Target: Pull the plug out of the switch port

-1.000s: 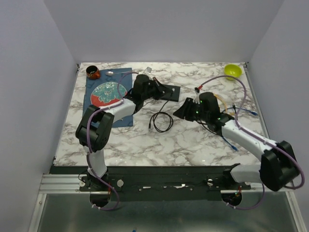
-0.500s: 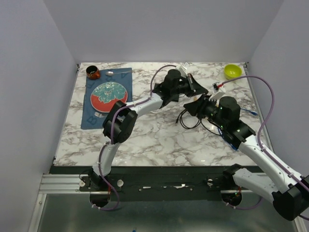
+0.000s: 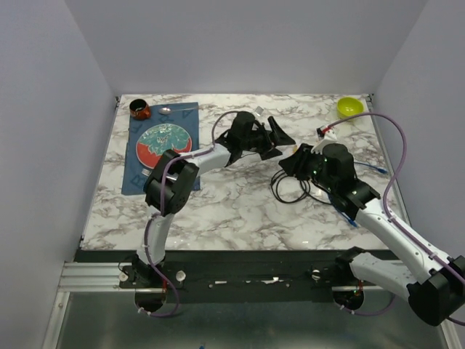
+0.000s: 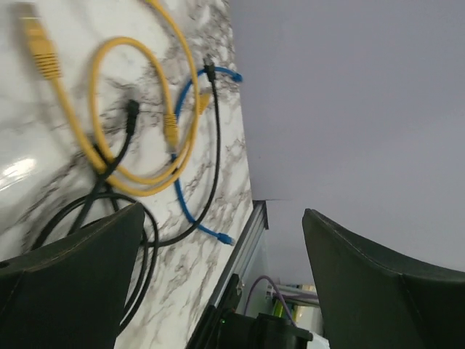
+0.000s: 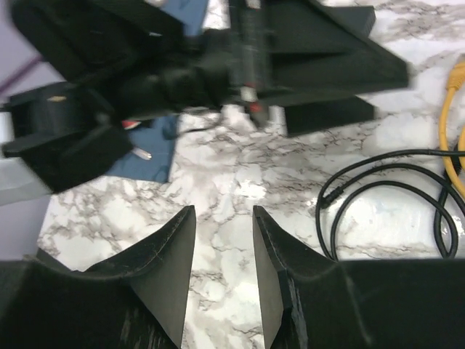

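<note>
My left gripper [image 3: 285, 135] hangs open over the middle of the marble table; in its wrist view the two dark fingers [image 4: 73, 280] stand wide with nothing between them. A flat black piece [image 3: 269, 154] shows just beneath it; it may be the switch, but I cannot tell, and no port is visible. A black cable [image 3: 294, 189] lies coiled on the table, its plug end [image 5: 330, 195] loose on the marble. My right gripper [image 3: 288, 164] sits beside the coil, its jaws partly apart over bare marble [image 5: 224, 218], holding nothing.
A blue mat [image 3: 138, 171] with a red and teal plate [image 3: 163, 140] lies at the left, a brown cup [image 3: 140, 110] behind it. A yellow-green bowl [image 3: 350, 107] stands far right. Yellow [image 4: 109, 156] and blue [image 4: 192, 218] cables lie near the right table edge.
My left gripper has gone from shut to wide open and moved to the right and a little lower. The right arm has risen and shifted a little.
</note>
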